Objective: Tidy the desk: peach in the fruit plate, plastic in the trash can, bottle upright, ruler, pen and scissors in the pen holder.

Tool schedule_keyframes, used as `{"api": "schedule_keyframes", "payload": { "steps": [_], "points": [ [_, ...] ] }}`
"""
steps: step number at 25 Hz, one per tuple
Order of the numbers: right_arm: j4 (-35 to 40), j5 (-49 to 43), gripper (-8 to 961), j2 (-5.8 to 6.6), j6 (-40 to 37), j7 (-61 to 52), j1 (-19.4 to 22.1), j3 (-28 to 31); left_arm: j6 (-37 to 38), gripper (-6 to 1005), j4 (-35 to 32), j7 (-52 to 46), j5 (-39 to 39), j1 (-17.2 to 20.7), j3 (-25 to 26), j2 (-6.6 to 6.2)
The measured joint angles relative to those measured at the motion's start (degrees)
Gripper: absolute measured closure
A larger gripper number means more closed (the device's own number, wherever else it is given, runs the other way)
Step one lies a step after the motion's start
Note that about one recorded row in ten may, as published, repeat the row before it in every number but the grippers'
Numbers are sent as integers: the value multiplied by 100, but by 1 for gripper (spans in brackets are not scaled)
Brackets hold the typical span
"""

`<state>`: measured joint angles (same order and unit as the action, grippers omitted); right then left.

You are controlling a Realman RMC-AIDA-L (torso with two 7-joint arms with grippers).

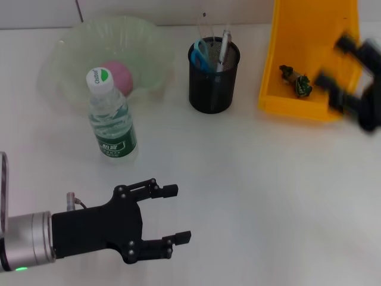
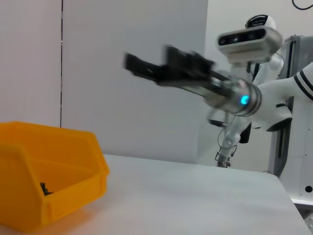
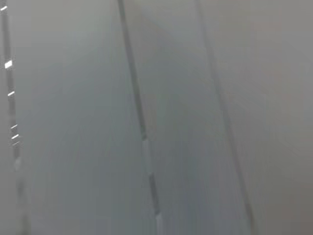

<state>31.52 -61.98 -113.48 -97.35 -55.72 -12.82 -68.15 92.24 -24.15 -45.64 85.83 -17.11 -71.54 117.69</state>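
Peach (image 1: 121, 76) lay in the plate (image 1: 71, 53); bottle (image 1: 111, 116) stood upright just before it; scissors (image 1: 201, 53) and pen (image 1: 224, 47) stood in the holder (image 1: 213, 77); plastic (image 1: 297, 80) lay in the yellow bin (image 1: 309, 36); left pincer (image 1: 172, 214) hung spread wide above the near tabletop (image 1: 262, 196); right pincer (image 1: 348, 74), blurred, hung parted over the bin.

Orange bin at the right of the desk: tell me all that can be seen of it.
The orange plastic bin is an open-topped, stackable-style container with sloping walls and a lower front lip. It rests on the white desk, right of the black mesh pen holder and apart from it. Inside lies a small dark crumpled piece of plastic. The right end effector hovers over its right side, empty, not touching it.
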Motion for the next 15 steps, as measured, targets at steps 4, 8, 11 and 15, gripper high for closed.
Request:
{"api": "schedule_keyframes", "payload": {
  "steps": [4, 8, 11, 15],
  "points": [
    [-116, -1565, 138, 207, -704, -77, -14, 565, -3, 205, -144, -186, 8, -33, 0, -28],
    [-40, -2584, 113, 25, -984, 170, 135, 1179, -29, 205, -389, -462, 34, -47, -16, -52],
    [115, -2968, 113, -114, -930, 248, 192, 1222, -8, 205, -453, -531, 38, -46, -6, -80],
    [159, -3342, 113, -260, -711, 247, 117, 1228, -5, 205, -474, -561, 39, -61, -1, -87]
  ]
}}
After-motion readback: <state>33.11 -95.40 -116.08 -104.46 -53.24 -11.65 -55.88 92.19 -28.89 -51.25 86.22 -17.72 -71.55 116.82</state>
